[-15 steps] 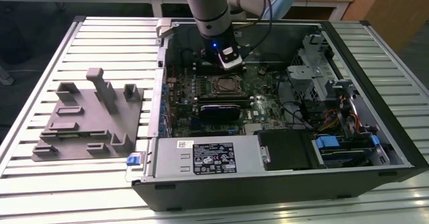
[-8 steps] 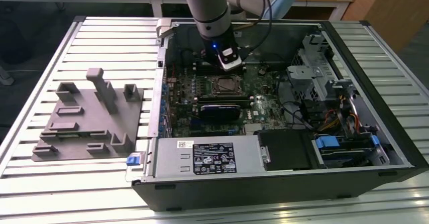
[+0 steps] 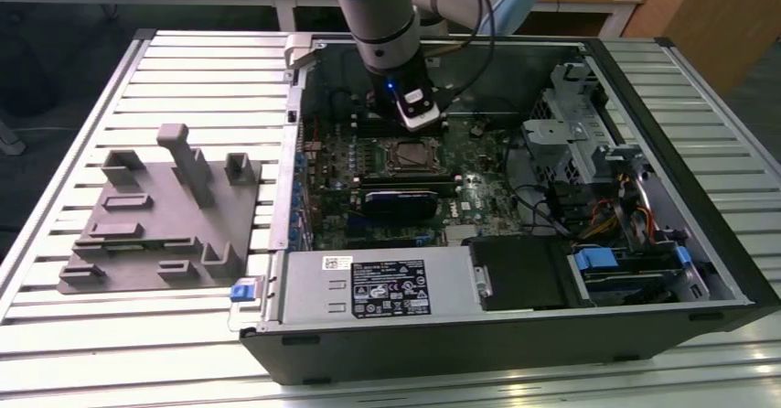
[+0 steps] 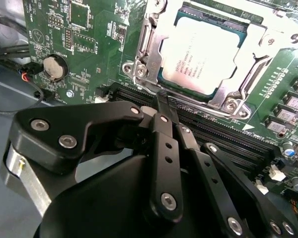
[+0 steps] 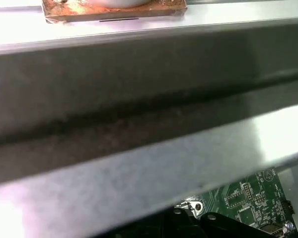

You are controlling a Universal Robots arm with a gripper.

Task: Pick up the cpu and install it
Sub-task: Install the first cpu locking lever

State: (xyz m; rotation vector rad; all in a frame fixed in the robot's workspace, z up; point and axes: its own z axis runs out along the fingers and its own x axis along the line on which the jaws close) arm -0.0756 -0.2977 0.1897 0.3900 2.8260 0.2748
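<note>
The small flat square cpu with a pale silver metal top [image 4: 204, 55] lies seated in the metal-framed socket [image 4: 139, 64] on the green motherboard [image 4: 84, 29] of the open black computer case [image 3: 513, 335]. In the exterior view the same socket area [image 3: 409, 155] sits near the middle of the board, closer to the case's far wall than to its near edge. The chip lies flat, its faces parallel to the board. The socket's metal retention frame borders it on all visible sides.

The black multi-link gripper [image 4: 164, 106] hangs just beside the socket, above the dark memory slots [image 4: 223, 136] that run along the socket's edge. In the second wrist view the fingers come together to a single narrow tip with no visible gap and nothing between them: the gripper is clenched and empty. The tip points toward the cpu and stands near the socket frame's edge; contact with the frame cannot be confirmed.

The governing relation: the cpu lies directly ahead of the fingertip, across the frame's near rail, with the fingers' long axis aimed at the chip.

The grey moulded fixture [image 3: 159, 216] rests on the slatted aluminium table [image 3: 73, 362], beside the case and well apart from the gripper. Judged from these views, the chip is already in its socket.
</note>
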